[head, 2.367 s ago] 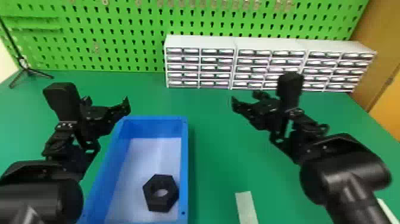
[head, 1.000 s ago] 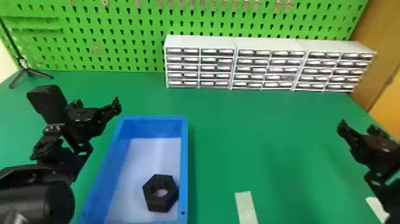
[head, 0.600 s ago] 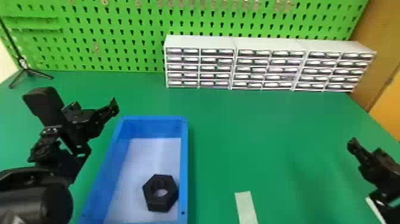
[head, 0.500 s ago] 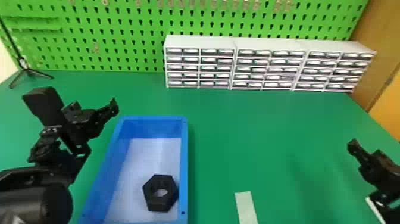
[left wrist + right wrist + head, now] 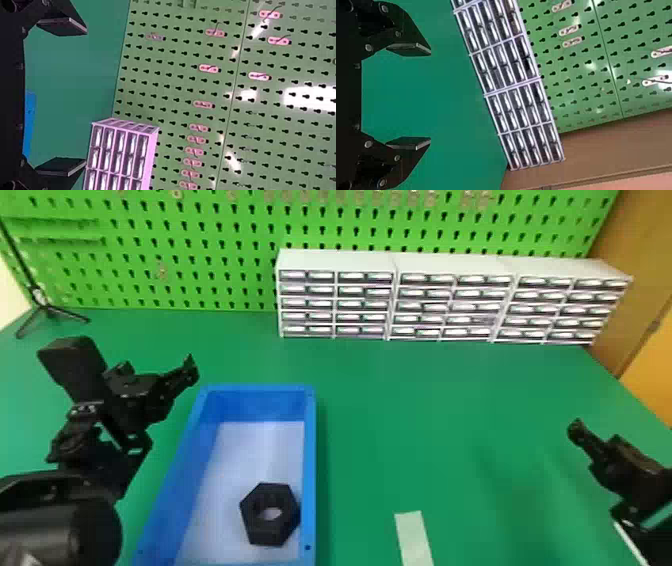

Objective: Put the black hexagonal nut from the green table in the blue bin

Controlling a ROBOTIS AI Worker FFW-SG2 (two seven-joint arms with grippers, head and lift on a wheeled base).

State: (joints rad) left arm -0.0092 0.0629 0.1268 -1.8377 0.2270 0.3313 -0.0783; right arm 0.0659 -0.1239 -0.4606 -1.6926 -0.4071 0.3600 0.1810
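The black hexagonal nut (image 5: 270, 514) lies flat inside the blue bin (image 5: 310, 470), against its right wall near the front. To the left of the bin, above the table, is my left gripper (image 5: 189, 369); in the left wrist view the left gripper (image 5: 81, 97) stands open with nothing between its fingers. At the head view's right edge is my right gripper (image 5: 577, 430), well away from the bin. In the right wrist view the right gripper (image 5: 430, 97) is open, its two fingers wide apart over green table.
White drawer cabinets (image 5: 336, 305) stand along the back of the green table (image 5: 425, 400), before a green pegboard (image 5: 210, 255). A pale strip (image 5: 414, 537) lies near the front edge, and a black tripod (image 5: 47, 310) stands at the back left.
My right gripper has swung away to the right from above the middle of the table and lowered. The left gripper has drifted slightly left and down. The nut has stayed put in the bin.
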